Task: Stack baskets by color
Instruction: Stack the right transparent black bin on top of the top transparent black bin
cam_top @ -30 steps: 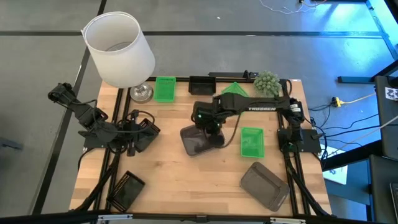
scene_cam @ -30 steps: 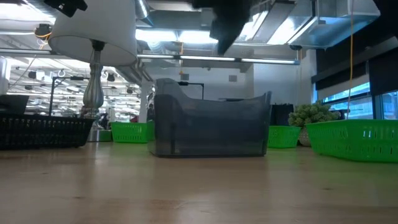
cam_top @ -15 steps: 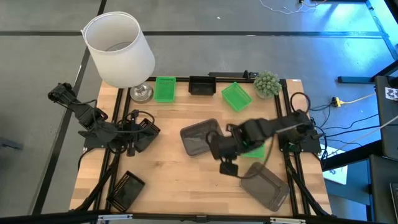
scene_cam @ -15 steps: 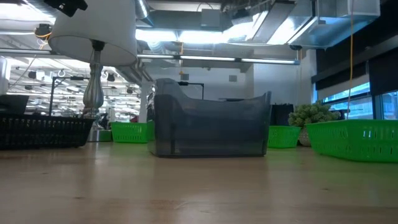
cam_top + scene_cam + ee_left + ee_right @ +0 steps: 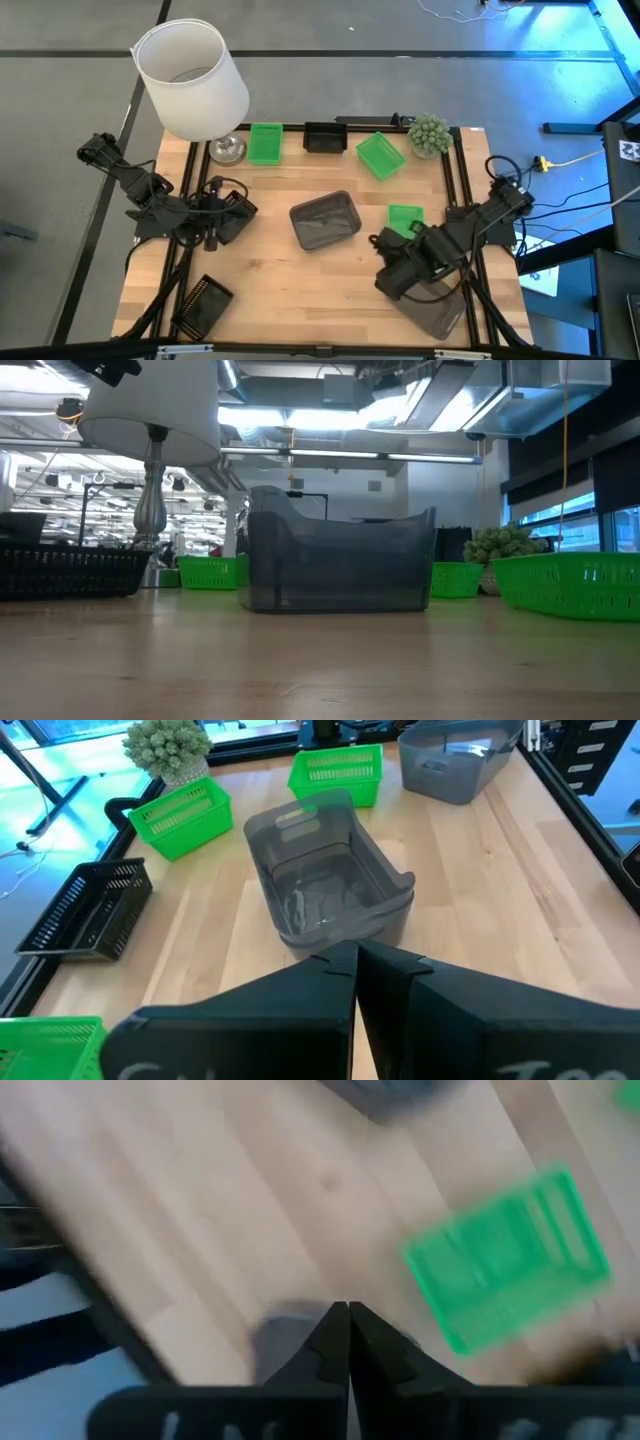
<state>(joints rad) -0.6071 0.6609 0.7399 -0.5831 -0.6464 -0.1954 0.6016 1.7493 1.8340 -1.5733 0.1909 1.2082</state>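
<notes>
The right gripper [image 5: 392, 280] hangs in the lower right of the high view, its fingers pressed together on nothing, just above the near grey basket [image 5: 432, 308], which lies at the table's lower right corner partly under the arm. A green basket [image 5: 403, 216] lies just above and right of the gripper, half hidden by the arm. The second grey basket [image 5: 325, 220] sits in the middle of the table [image 5: 280, 290], well apart from both grippers.

The left gripper [image 5: 228, 222] waits at the left edge, fingers closed and empty, pointing toward that middle grey basket.

Along the top edge stand a green basket [image 5: 265, 143], a black basket [image 5: 324, 137] and a tilted green basket [image 5: 380, 155], with a plant ball [image 5: 428, 133] at the upper right. Another black basket [image 5: 202, 304] lies at the lower left. A white lampshade [image 5: 190, 78] fills the upper left.
</notes>
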